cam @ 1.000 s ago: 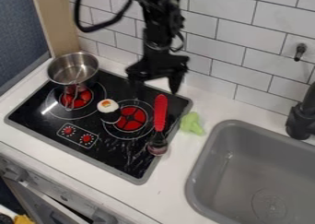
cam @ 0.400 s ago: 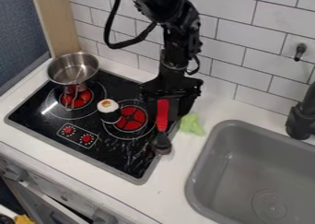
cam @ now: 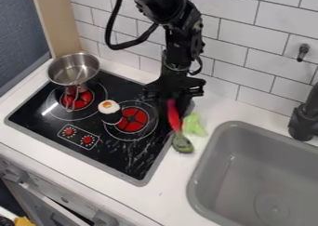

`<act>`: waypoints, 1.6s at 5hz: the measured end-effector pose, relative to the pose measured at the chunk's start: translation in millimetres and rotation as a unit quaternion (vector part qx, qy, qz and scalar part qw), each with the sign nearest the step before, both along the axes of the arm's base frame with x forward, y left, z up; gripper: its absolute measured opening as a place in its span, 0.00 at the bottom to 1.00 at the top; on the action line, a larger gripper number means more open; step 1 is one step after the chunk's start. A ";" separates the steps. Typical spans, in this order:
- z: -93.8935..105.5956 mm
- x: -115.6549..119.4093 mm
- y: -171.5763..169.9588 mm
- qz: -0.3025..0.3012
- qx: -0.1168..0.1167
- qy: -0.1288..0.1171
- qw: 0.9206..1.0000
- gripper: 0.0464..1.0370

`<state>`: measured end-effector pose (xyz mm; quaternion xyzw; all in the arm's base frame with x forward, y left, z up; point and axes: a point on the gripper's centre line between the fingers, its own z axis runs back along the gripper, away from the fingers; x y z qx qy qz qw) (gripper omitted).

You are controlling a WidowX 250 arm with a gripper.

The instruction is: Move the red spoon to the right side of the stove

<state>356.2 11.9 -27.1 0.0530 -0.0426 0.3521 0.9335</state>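
Our gripper [cam: 174,109], fingers pinching the red spoon [cam: 174,120], is at the transfer step; next we should move it fully right of the stove [cam: 118,148].

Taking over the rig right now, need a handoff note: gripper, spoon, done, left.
Gripper: down at the upper end of the red spoon's handle; can't tell whether it has a grip.
Spoon: slants across the right edge of the stove, bowl end out past it, beside the green item. Can't tell if it's lifted.
Done: bowl end is right of the stove.
Left: check the grip, get the handle clear of the stove too, set the spoon down, release, back off. Probably watch the green item.
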 end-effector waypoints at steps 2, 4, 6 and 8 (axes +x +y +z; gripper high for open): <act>1.9 -10.4 3.9 0.030 0.008 -0.008 0.999 0.33; 43.5 -19.1 22.9 0.079 0.025 -0.060 0.995 0.33; 88.3 -23.8 67.0 0.165 0.061 -0.108 0.978 0.33; 110.8 -24.7 137.7 0.264 0.106 -0.144 0.948 0.33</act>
